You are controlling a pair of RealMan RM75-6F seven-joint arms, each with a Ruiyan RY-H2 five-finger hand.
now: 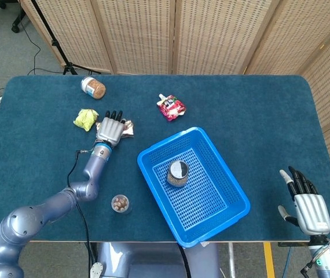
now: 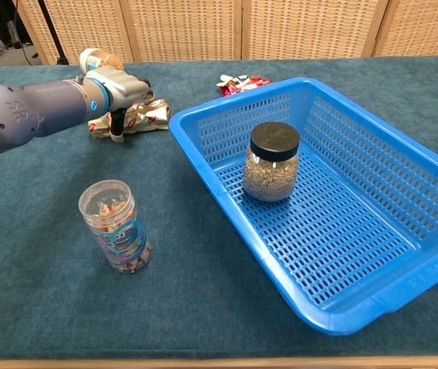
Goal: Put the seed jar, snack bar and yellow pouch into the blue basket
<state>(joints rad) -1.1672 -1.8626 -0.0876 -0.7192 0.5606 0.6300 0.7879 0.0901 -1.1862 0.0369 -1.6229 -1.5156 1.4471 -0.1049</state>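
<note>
Overhead, teal table [image 1: 240, 110] before wicker screens [image 1: 211, 35]; left hand [image 1: 110, 131] splayed over snack bar [image 2: 146, 114].

The left arm [image 1: 49, 205] is made of round, shiny tubes in a silver-blue colour, with ball-like bends. A thin black cable [image 1: 75, 174] is looped along it, and a bright blue ring [image 1: 102, 147] is seen at the wrist. The left hand [image 1: 110, 131] has a silver-grey back with ridges, and its fingers [image 1: 114, 115] are black. The right hand [image 1: 308, 207] is built the same way, with a silver ridged back, black fingers with white patches, and a blue ring below it.
</note>
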